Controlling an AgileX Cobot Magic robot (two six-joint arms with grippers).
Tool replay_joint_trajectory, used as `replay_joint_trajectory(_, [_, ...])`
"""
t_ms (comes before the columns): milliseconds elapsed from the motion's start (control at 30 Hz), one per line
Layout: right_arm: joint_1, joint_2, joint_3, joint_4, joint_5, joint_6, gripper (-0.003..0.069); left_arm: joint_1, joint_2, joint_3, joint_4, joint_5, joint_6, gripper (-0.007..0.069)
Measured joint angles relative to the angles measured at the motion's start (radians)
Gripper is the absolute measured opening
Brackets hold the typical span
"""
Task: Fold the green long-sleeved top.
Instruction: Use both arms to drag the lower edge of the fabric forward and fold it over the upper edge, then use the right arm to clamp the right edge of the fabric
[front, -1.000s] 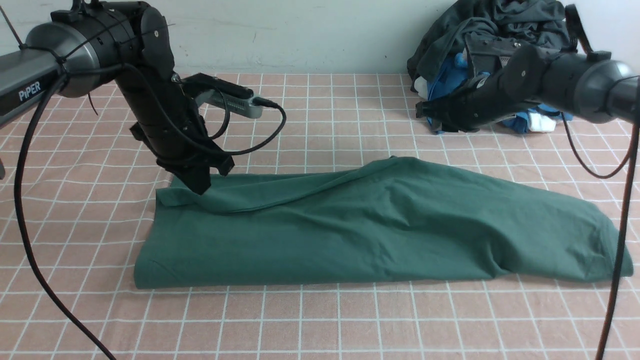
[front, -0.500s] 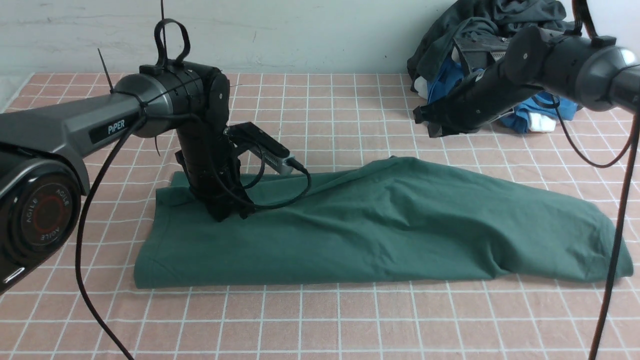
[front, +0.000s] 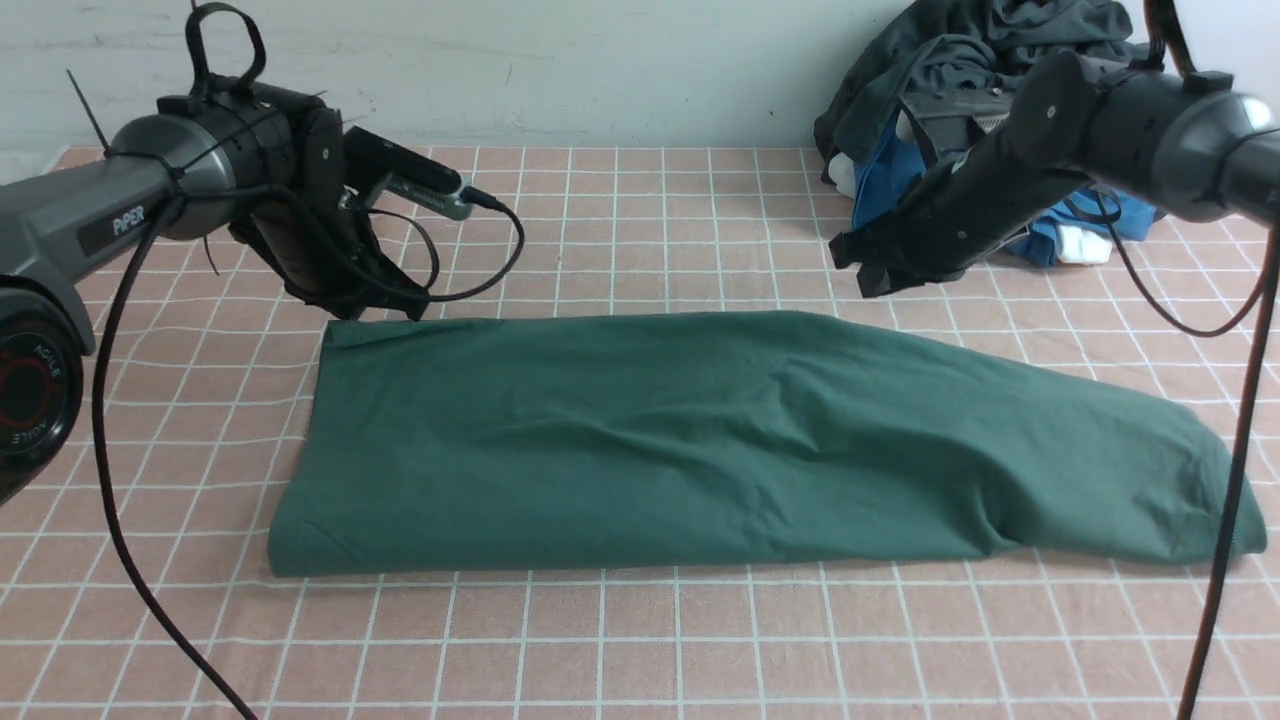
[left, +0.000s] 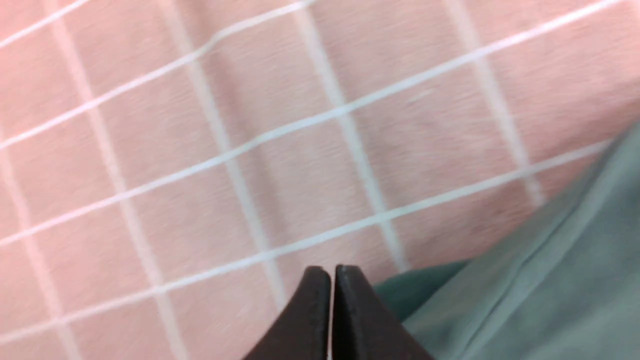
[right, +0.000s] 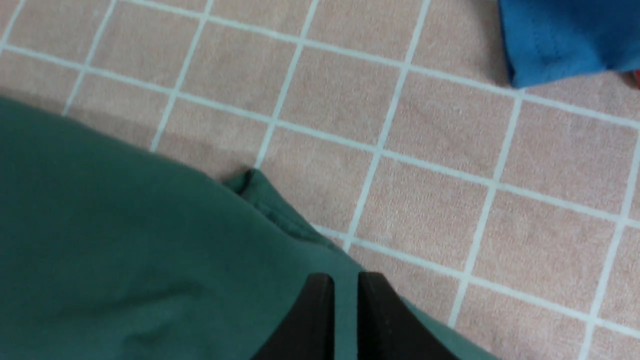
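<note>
Front, top: green long-sleeved top (front: 700, 450) is lying flat as one long band across the checked cloth (front: 640, 640).
Front, arms: left gripper (front: 392, 308) is holding its far left corner, right gripper (front: 868, 275) is hovering near its far edge.
Left wrist: fingers (left: 310, 310) are pressing together, pinching the top's far left corner.
Right wrist: fingers (right: 310, 320) are sitting a sliver apart over the top, gripping nothing.

Open surface (front: 640, 650) lies before the green top (front: 700, 440); a clothes heap (front: 960, 70) crowds the far right corner.
</note>
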Motion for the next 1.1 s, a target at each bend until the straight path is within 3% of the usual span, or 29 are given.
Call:
replay_joint_trajectory(133, [0.0,-0.028,0.0,-0.027,0.075,-0.023,0.0064,0.003,-0.023,-0.025,-0.024,0.108,0.002,-0.0003])
replay_joint_trajectory(333, [0.0,-0.097,0.0,-0.077,0.294,-0.032,0.0064,-0.052,-0.076,-0.029,-0.19,0.289,0.118,-0.0003])
replay_joint_trajectory(500, [0.0,-0.149,0.035,-0.085,0.341,-0.053,0.0064,-0.097,-0.076,-0.025,-0.247,0.308,0.149,-0.0003])
replay_joint_trajectory(867, [0.0,-0.415,0.4,-0.102,0.235,-0.04,0.0064,-0.076,-0.084,0.033,-0.25,0.372,0.141,-0.0003])
replay_joint_trajectory(1100, [-0.006,-0.53,0.725,-0.274,0.037,0.103,0.0064,-0.098,-0.245,0.395,-0.333,0.289,0.162,-0.0003])
